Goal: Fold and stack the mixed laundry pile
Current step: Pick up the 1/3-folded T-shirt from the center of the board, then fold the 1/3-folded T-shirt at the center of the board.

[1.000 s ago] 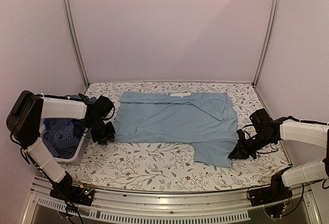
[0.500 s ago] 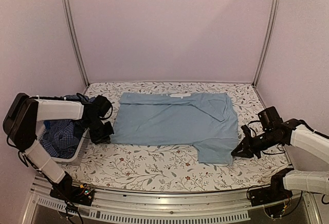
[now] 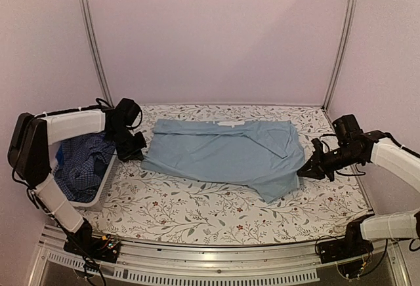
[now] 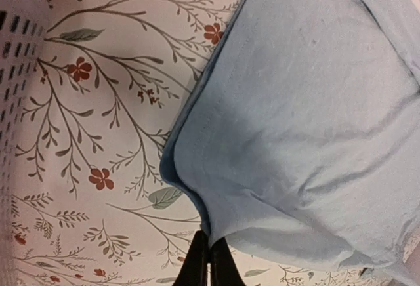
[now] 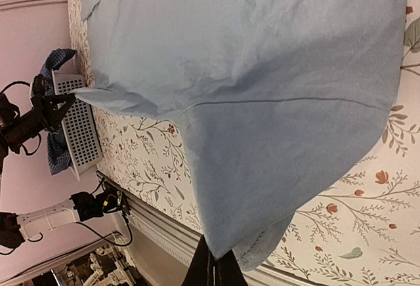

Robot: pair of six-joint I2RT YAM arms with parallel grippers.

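A plain light-blue shirt (image 3: pixel 223 151) lies spread across the middle of the floral table, its near edge lifted at both ends. My left gripper (image 3: pixel 140 149) is shut on the shirt's near-left corner (image 4: pixel 216 230) and holds it above the table. My right gripper (image 3: pixel 303 173) is shut on the shirt's near-right edge (image 5: pixel 262 187), lifted too. A dark blue small-check shirt (image 3: pixel 82 164) lies bunched in the white basket at the left. The brighter solid-blue piece is not in view.
The white plastic basket (image 3: pixel 98 191) stands at the table's left edge, beside my left arm; its perforated wall shows in the left wrist view (image 4: pixel 13 69). Metal posts stand at the back corners. The table's metal front rail (image 3: pixel 216 260) runs along the near edge.
Both grippers have risen and moved toward the back, lifting the shirt's near edge off the table. The hanging lower-right flap has been drawn up and inward.
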